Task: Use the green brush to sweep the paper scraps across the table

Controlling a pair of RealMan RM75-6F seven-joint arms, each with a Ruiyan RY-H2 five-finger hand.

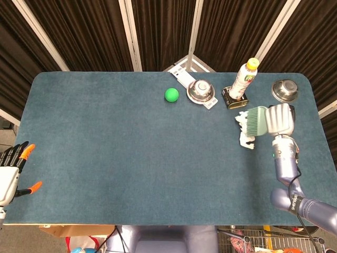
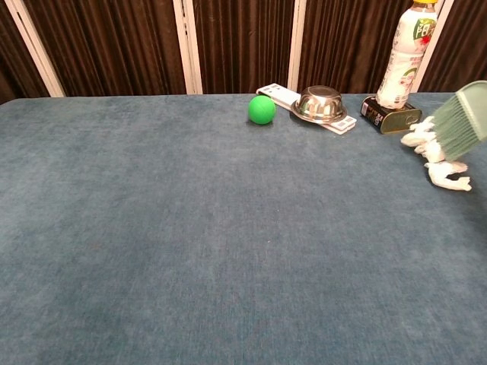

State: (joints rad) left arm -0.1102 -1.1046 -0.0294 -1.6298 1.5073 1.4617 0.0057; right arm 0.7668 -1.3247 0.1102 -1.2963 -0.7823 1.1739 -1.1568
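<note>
My right hand point(image 1: 280, 118) grips the handle of the green brush point(image 1: 256, 120) at the table's right side. In the chest view the brush point(image 2: 461, 122) shows at the right edge, bristles pointing down-left, and the hand itself is out of frame. White crumpled paper scraps point(image 1: 245, 132) lie just left of and partly under the bristles; the chest view shows the scraps point(image 2: 437, 157) below the brush. My left hand point(image 1: 11, 171) hangs off the table's front left corner with fingers spread, holding nothing.
Along the far edge stand a green ball point(image 1: 171, 95), a steel bowl point(image 1: 200, 90) on a white flat object, a bottle point(image 1: 245, 77) on a dark tin point(image 1: 232, 98), and a second steel bowl point(image 1: 285, 89).
</note>
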